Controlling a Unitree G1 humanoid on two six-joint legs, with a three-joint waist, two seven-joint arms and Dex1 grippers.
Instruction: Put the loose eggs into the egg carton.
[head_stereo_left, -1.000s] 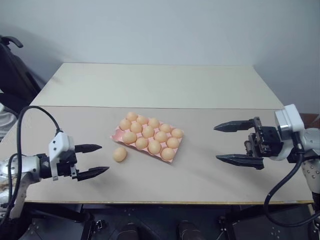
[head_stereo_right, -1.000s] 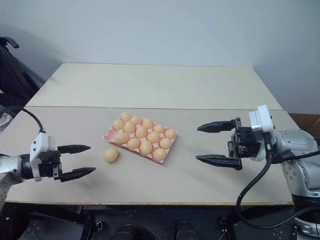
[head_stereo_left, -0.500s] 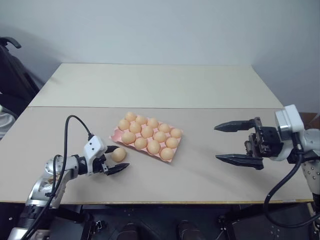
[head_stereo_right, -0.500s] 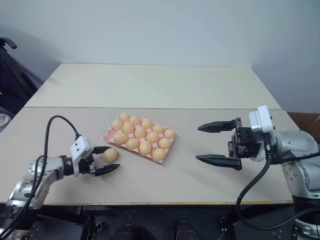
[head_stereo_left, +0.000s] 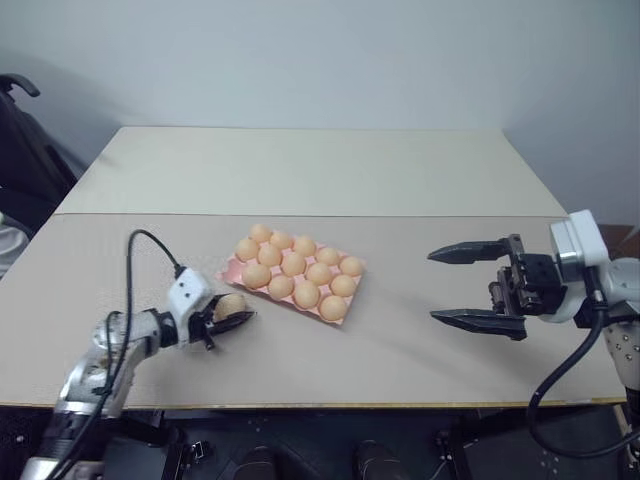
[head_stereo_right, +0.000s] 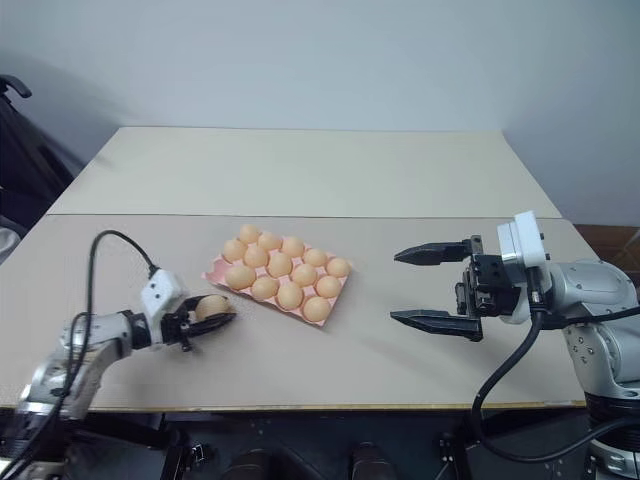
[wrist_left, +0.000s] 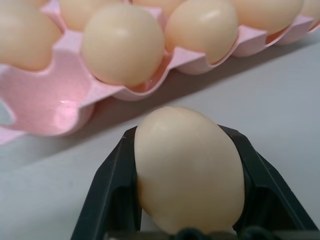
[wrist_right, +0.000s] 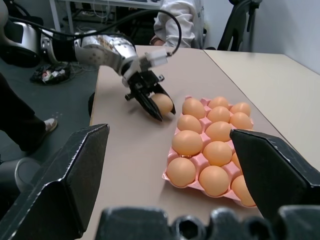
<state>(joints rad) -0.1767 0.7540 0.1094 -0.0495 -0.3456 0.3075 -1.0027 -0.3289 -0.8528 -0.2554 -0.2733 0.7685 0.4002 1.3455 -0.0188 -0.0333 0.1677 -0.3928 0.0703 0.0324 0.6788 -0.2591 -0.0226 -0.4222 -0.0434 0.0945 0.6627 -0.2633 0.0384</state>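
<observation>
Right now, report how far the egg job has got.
Done: fourteen eggs sit in the pink egg carton.
In hand: the left gripper is shut on the last loose egg, at the table beside the carton.
Left: place that egg in the empty corner cup. The right gripper hangs open, apart.

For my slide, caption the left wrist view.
Left claw shut on a loose egg beside the carton.
</observation>
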